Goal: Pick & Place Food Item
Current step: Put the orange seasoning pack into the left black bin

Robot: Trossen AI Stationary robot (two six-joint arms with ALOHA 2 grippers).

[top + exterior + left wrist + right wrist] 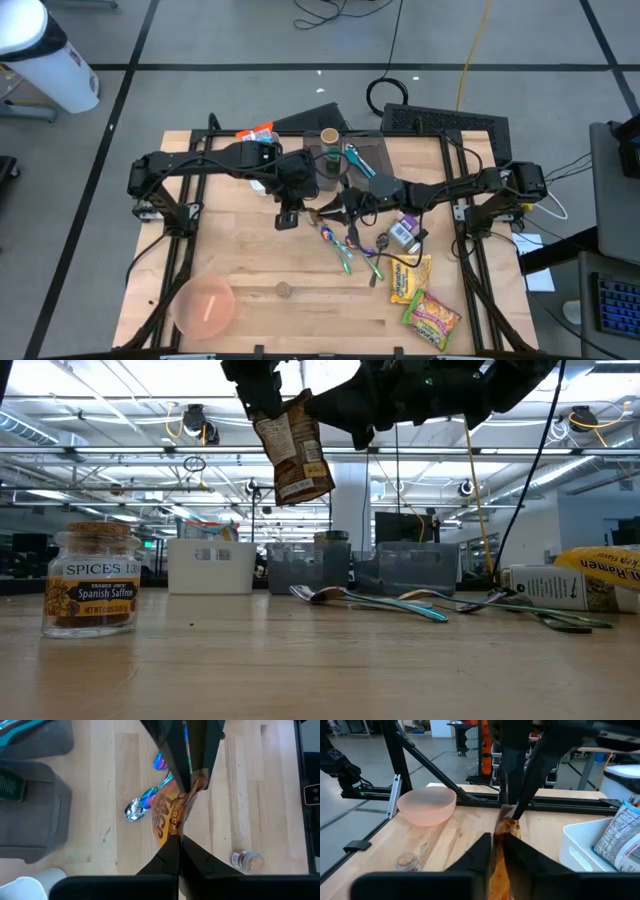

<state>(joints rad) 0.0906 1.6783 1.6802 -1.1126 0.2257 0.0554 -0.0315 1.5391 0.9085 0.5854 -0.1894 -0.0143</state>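
A brown and orange food packet (293,450) hangs well above the table between my two grippers. My left gripper (175,842) comes from the table's left side, slants down and is shut on it. My right gripper (499,840) reaches level from the table's right side and is shut on the same packet (322,212). A pink bowl (205,305) stands on the table near the front left corner. A spice jar (92,580) with a cork lid stands upright on the wood near the front edge. My left gripper pinches the packet's upper edge (509,815) between its two fingers, coming from above at a slant. The packet (172,815) hangs below the fingers, clear of the table. My right gripper pinches the packet's other end (196,782) between its two fingers, level from the table's right side. The packet stands on edge in the narrow gap, lifted clear.
Several iridescent spoons (340,245) lie on the wood below the packet. Ramen packets (430,315) lie at the front right. A white bin (590,850) and grey trays (30,805) stand along the far side. Bare wood lies between bowl and spoons.
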